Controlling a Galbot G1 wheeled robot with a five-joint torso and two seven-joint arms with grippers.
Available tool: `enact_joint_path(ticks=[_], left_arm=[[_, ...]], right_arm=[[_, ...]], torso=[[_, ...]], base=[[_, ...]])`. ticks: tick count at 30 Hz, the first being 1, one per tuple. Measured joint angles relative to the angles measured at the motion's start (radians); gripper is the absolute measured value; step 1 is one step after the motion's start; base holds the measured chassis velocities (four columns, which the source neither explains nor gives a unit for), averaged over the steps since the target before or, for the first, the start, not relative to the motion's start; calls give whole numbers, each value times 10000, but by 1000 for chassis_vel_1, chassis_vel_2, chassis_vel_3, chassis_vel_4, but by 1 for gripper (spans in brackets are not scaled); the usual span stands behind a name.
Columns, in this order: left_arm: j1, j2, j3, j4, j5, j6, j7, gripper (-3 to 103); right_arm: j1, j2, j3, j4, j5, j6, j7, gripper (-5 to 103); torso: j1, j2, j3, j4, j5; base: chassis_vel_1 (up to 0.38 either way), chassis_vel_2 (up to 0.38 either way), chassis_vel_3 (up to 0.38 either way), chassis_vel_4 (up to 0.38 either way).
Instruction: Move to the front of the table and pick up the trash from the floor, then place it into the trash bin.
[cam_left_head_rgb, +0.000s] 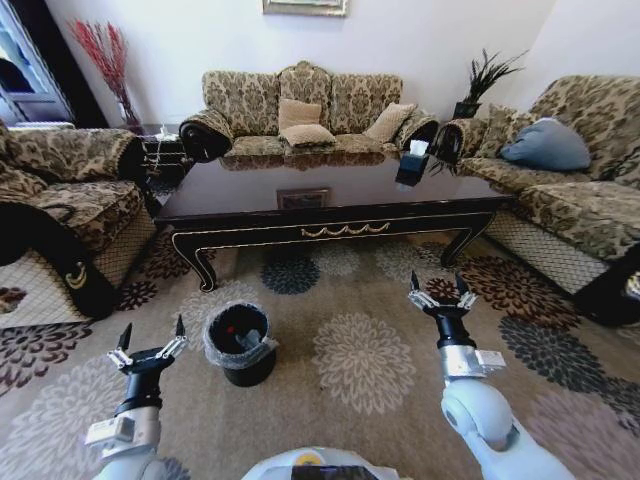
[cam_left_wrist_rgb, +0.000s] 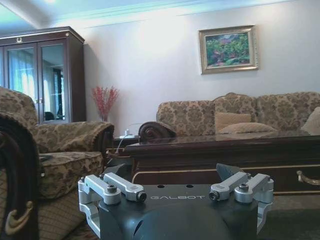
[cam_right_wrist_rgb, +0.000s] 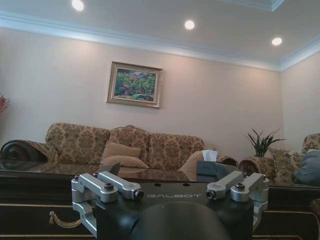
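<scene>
- The table (cam_left_head_rgb: 330, 200) stands across the carpet (cam_left_head_rgb: 370, 350) ahead of the robot, a tissue box (cam_left_head_rgb: 413, 162) near its far right corner.
- The bin (cam_left_head_rgb: 240, 345) sits on the carpet in front of the table's left end, between the grippers but nearer the left one; something red and a pale scrap lie inside.
- Left gripper (cam_left_head_rgb: 152, 336) hangs spread, empty, just left of the bin.
- Right gripper (cam_left_head_rgb: 438, 289) is spread too, empty, above the carpet off the table's right front leg.
</scene>
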Motion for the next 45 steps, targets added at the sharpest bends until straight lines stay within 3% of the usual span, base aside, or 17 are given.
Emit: enact_joint_path(ticks=[26, 45], left_arm=[[-16, 36, -11, 11, -33, 19, 38, 100], [-16, 40, -12, 0, -38, 35, 30, 100]], right_arm=[[-6, 6, 19, -10, 29, 11, -31, 100], [0, 5, 9, -17, 37, 2, -16, 100]], torso=[[2, 0, 1, 3, 1], [1, 3, 0, 5, -2]], base=[[17, -15, -19, 19], [273, -269, -265, 280]])
